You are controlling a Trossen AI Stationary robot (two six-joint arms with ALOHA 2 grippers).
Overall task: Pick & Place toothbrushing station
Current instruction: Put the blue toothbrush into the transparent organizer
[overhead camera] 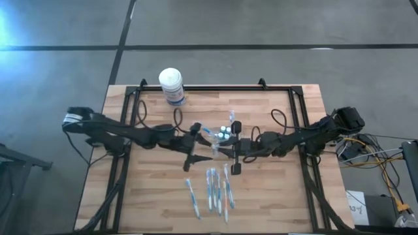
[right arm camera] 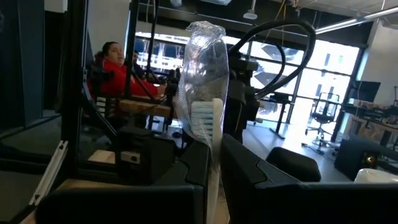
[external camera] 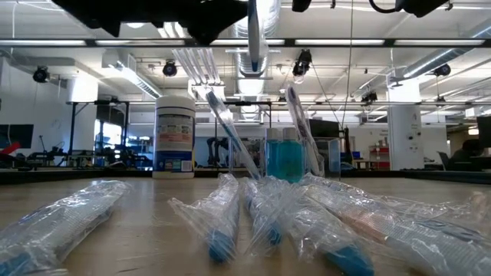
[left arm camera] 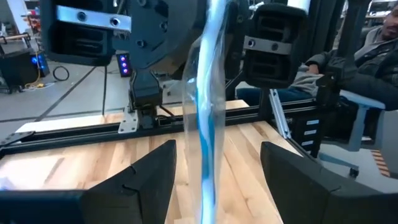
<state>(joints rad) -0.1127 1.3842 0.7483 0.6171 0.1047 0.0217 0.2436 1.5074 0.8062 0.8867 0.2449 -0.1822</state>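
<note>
My right gripper (overhead camera: 221, 149) is over the table's middle, shut on a plastic-wrapped toothbrush (right arm camera: 202, 93) that stands upright above the table (external camera: 253, 34). My left gripper (overhead camera: 196, 145) faces it, open. Its fingers (left arm camera: 149, 180) stand on either side of the same toothbrush (left arm camera: 208, 124) without touching it. The see-through toothbrushing station (overhead camera: 223, 134) stands on the table just beyond both grippers. It holds blue bottles and leaning toothbrushes (external camera: 285, 157). Several more wrapped toothbrushes (overhead camera: 212, 190) lie flat near the front edge. My right gripper pinches the wrapped toothbrush between its two fingers (right arm camera: 239, 165) on the handle just below the white bristle head (right arm camera: 210, 146). The fingers come level from the table's right and lie across the brush. The brush stands upright, head up, lifted clear of the table.
A white-lidded round canister with a blue label (overhead camera: 172, 86) stands at the far edge, left of centre. A dark metal frame (overhead camera: 196, 89) runs around the table's rim. People sit in the room beyond the table (right arm camera: 115, 71).
</note>
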